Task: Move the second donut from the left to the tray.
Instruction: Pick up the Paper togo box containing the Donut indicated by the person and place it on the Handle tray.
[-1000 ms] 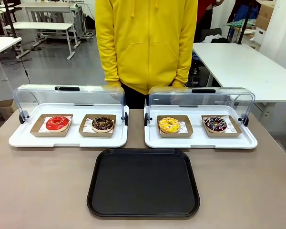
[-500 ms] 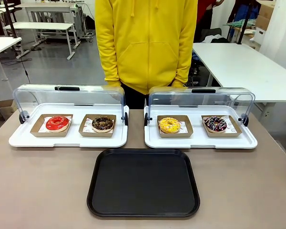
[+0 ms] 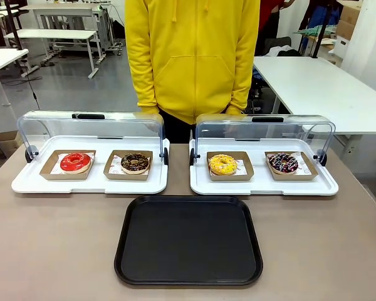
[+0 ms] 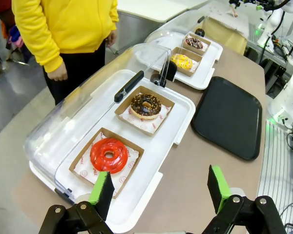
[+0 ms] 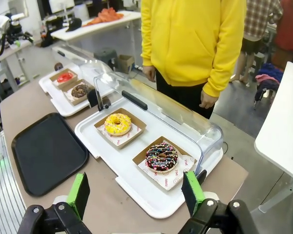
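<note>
Both the left end effector (image 4: 160, 191) and right end effector (image 5: 136, 194) stand wide open, gripping nothing. The chocolate-glazed ring donut with light crumbs (image 3: 135, 162) sits in its brown cardboard holder (image 3: 116, 175) on the left white display tray (image 3: 88, 185), behind the large black plastic tray (image 3: 188, 241).

Bright, even overhead light threw soft glare on the clear lids (image 3: 91, 128) and a dull sheen on the tray (image 3: 188, 241)

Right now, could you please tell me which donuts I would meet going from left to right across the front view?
In order: red-glazed donut → second donut from the left, chocolate with light crumbs → yellow donut → dark sprinkled donut.
</note>
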Action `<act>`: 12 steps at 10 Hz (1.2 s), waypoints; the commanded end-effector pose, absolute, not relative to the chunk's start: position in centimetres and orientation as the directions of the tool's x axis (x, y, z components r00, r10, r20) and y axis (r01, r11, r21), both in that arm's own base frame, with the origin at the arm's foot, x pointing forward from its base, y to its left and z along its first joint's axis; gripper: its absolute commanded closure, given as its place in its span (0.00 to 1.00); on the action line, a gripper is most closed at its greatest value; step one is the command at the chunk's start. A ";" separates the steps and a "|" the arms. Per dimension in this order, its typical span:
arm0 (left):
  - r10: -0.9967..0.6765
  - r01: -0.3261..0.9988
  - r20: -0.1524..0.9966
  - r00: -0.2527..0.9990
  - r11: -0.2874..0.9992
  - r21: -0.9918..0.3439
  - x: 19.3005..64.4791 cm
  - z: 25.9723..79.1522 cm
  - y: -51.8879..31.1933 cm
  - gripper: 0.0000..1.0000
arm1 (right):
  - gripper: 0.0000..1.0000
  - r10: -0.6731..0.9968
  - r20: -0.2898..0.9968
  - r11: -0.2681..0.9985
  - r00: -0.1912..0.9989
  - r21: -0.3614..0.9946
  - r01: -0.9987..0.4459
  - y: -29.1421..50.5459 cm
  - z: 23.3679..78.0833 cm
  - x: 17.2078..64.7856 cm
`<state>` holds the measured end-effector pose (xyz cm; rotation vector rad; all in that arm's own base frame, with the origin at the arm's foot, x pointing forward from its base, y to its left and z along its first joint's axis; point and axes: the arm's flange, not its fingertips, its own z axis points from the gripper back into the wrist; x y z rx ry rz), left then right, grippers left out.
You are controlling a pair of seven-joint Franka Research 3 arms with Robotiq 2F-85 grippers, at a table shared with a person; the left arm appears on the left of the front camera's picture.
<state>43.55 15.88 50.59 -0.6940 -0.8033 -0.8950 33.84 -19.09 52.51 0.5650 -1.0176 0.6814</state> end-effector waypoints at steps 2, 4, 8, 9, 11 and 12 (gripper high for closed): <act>-0.394 0.874 0.837 0.381 0.448 -0.187 43.5 50.7 15.8 0.00 | 0.00 0.246 0.914 0.658 0.323 0.087 -0.748 -19.2 52.5 34.2; -0.394 0.874 0.837 0.381 0.448 -0.187 43.5 50.7 15.8 0.00 | 0.00 0.246 0.914 0.658 0.323 0.087 -0.748 -19.2 52.5 34.2; -0.394 0.874 0.837 0.381 0.448 -0.187 43.5 50.7 15.8 0.00 | 0.00 0.246 0.914 0.658 0.323 0.087 -0.748 -19.2 52.5 34.2; -0.394 0.874 0.837 0.381 0.448 -0.187 43.5 50.7 15.8 0.00 | 0.00 0.246 0.914 0.658 0.323 0.087 -0.748 -19.2 52.5 34.2; -0.394 0.874 0.837 0.381 0.448 -0.187 43.5 50.7 15.8 0.00 | 0.00 0.246 0.914 0.658 0.323 0.087 -0.748 -19.2 52.5 34.2; -0.394 0.874 0.837 0.381 0.448 -0.187 43.5 50.7 15.8 0.00 | 0.00 0.246 0.914 0.658 0.323 0.087 -0.748 -19.2 52.5 34.2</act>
